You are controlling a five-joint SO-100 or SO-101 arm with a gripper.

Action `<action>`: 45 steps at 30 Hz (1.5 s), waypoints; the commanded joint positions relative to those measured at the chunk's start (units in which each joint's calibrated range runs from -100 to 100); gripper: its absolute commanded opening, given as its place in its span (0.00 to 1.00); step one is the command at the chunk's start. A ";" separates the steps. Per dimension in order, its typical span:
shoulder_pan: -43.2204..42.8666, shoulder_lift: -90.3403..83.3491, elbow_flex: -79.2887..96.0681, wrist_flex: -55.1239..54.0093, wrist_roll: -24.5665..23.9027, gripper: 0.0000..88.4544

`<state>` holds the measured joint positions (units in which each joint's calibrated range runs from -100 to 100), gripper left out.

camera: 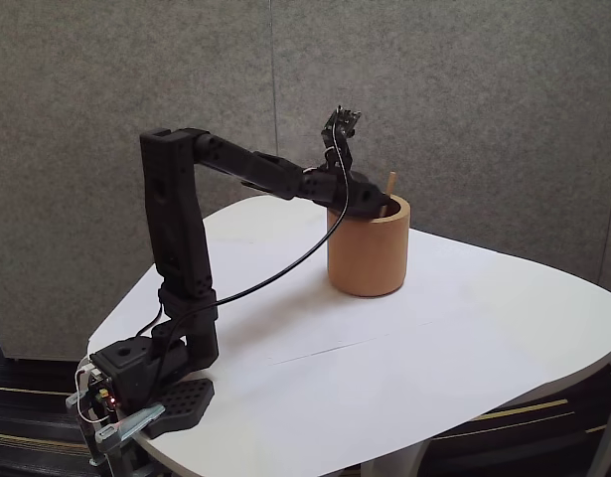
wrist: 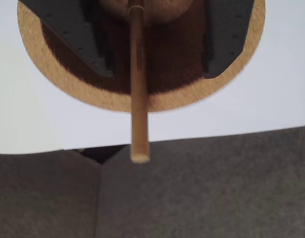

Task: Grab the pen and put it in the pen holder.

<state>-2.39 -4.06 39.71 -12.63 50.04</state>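
On the white surface (camera: 464, 328) stands one pen holder (camera: 369, 248); the wrist view shows the hand (wrist: 154, 69) spread apart around one pen (wrist: 138, 99) inside.

An office-like or lab workspace: a white rounded table (camera: 464, 328) stands against grey felt-covered partition panels (camera: 464, 99), the kind used as cubicle walls or sound-damping boards, with a vertical seam between two of them. A small black robot arm (camera: 181, 248) is clamped to the table's near edge, a black cable (camera: 285, 268) looping along it. The tabletop holds a single terracotta-coloured cup (camera: 368, 260). Dark flooring with thin yellow lines (camera: 524, 409) shows beneath the table. The wrist view shows the same grey panel (wrist: 207, 193) behind the table edge.
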 commanded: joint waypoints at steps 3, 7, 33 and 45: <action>-0.54 -1.10 -11.91 2.03 -0.26 0.28; -0.54 -1.18 -20.76 12.80 -0.26 0.28; -3.03 -40.63 -22.20 77.97 -23.16 0.28; -3.03 -71.94 27.89 77.97 -46.17 0.27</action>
<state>-5.84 -67.91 56.59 65.17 8.67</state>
